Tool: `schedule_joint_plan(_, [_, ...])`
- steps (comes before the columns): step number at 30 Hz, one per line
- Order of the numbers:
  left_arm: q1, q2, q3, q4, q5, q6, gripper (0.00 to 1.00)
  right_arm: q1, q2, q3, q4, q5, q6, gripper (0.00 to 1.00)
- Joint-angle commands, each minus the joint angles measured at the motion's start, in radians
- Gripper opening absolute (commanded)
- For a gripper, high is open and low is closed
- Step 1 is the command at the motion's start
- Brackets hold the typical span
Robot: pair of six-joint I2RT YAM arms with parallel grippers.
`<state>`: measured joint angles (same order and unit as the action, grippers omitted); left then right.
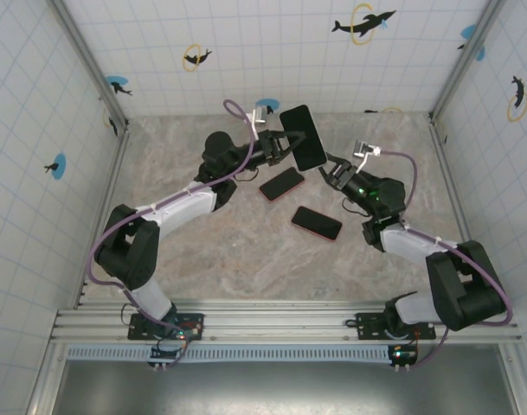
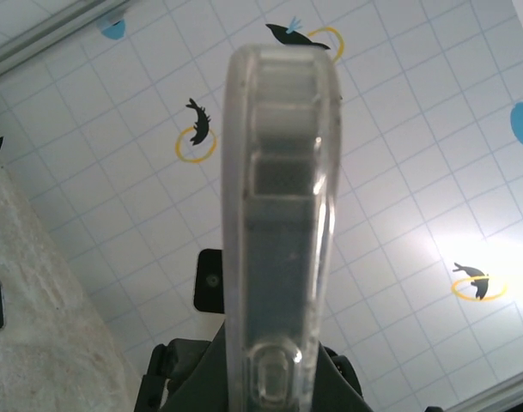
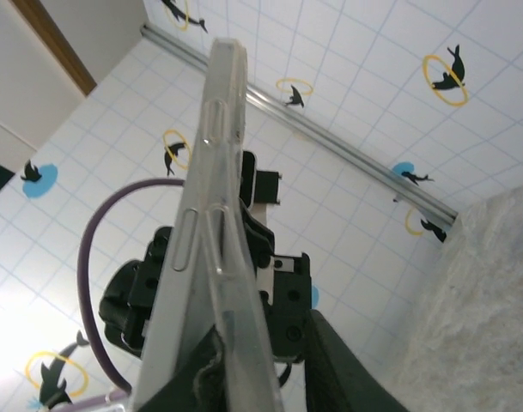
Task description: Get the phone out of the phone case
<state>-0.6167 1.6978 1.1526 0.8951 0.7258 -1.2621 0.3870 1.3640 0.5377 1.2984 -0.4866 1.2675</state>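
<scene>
Your left gripper (image 1: 285, 143) is pressed together on the phone case (image 2: 282, 257), holding the phone (image 1: 303, 137) roughly flat in the air above the back of the table (image 1: 202, 251). Its long axis runs from the back wall toward your right arm, so its near end sits just beside the right gripper (image 1: 334, 171). In the right wrist view the phone's edge passes between those fingers, but you cannot tell whether they pinch it. The right arm looks best placed to work that end free. A loose phone (image 1: 282, 183) and a second loose phone (image 1: 316, 222) lie on the table below.
</scene>
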Motion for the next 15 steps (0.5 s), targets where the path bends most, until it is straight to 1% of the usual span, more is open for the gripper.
schedule_joint_plan(1, [-0.049,0.009,0.007,0.01,0.036,-0.022,0.08,0.028,-0.002,-0.019,0.037,0.063,0.033,0.19])
schedule_joint_plan(3, [-0.049,0.014,0.009,-0.001,0.026,-0.031,0.1,0.033,0.001,-0.027,0.044,0.063,0.049,0.14])
schedule_joint_plan(5, [-0.047,0.017,0.007,-0.013,0.011,-0.033,0.15,0.032,0.004,-0.041,0.06,0.067,0.07,0.08])
schedule_joint_plan(7, [-0.045,0.019,0.003,-0.025,-0.004,-0.038,0.23,0.032,0.006,-0.051,0.071,0.072,0.085,0.05])
schedule_joint_plan(11, [-0.037,0.022,-0.018,-0.011,-0.016,-0.049,0.34,0.035,0.014,-0.074,0.084,0.09,0.121,0.0])
schedule_joint_plan(13, [-0.033,0.022,-0.029,-0.023,-0.026,-0.048,0.41,0.035,0.02,-0.087,0.109,0.094,0.148,0.0])
schedule_joint_plan(15, [-0.025,0.023,-0.044,-0.025,-0.038,-0.051,0.44,0.036,0.027,-0.102,0.125,0.133,0.172,0.0])
